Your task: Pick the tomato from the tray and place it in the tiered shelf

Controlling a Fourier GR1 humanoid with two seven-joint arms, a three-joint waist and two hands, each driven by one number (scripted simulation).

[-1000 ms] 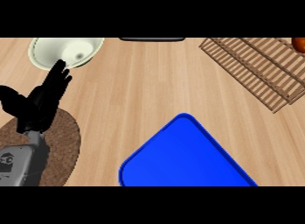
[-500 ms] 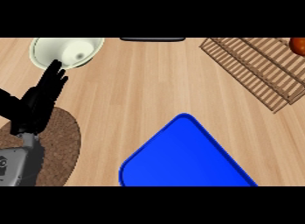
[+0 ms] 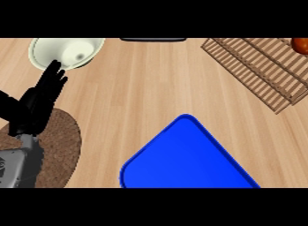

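The red tomato (image 3: 305, 45) lies on the wooden slatted tiered shelf (image 3: 264, 70) at the view's top right corner, partly cut by the edge. The blue tray (image 3: 185, 161) sits at the lower middle with nothing on its visible surface. My left hand (image 3: 34, 103) stands open at the left, fingers straight and pointing up toward a bowl, thumb spread out to the left. It holds nothing. My right hand does not show.
A pale green bowl (image 3: 71, 50) sits at the top left, just beyond my left fingertips. A round brown woven mat (image 3: 55, 148) lies under my left forearm. A dark object (image 3: 153, 39) touches the top edge.
My left hand has drifted slightly left and down. More of the tomato shows at the top right corner than a second ago.
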